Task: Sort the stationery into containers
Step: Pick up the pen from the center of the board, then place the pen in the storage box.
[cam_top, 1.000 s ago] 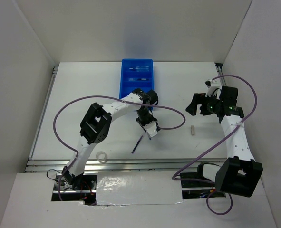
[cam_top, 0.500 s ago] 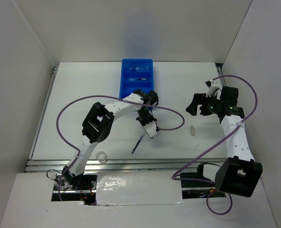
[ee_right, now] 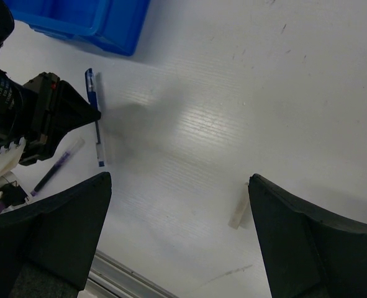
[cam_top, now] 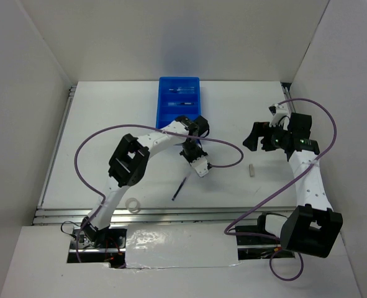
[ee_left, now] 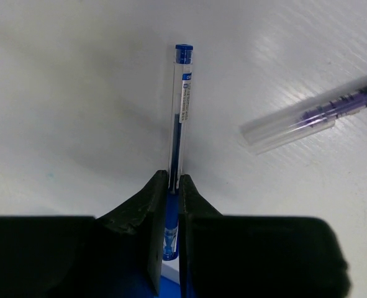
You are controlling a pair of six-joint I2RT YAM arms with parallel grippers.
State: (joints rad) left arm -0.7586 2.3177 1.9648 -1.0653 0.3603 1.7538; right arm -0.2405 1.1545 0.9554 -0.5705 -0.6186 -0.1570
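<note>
My left gripper (cam_top: 197, 162) is shut on a clear pen with a blue cap (ee_left: 179, 105). It holds the pen just above the table, in front of the blue tray (cam_top: 161, 105). The right wrist view also shows this pen (ee_right: 97, 124) and the tray (ee_right: 118, 34). A thin dark pen (cam_top: 180, 187) lies on the table near the left gripper, and it also shows in the left wrist view (ee_left: 313, 118). A white eraser stub (cam_top: 252, 169) lies below my right gripper (cam_top: 258, 138), which is open, empty and raised. A clear tape ring (cam_top: 133, 204) lies near the front edge.
The tray's far compartments hold a few pens (cam_top: 180, 90). Purple cables (cam_top: 223, 162) loop over the table from both arms. White walls enclose the table on three sides. A metal rail (cam_top: 171, 214) runs along the front edge.
My left gripper has shifted slightly toward the tray with the pen in it. The right arm has not moved.
</note>
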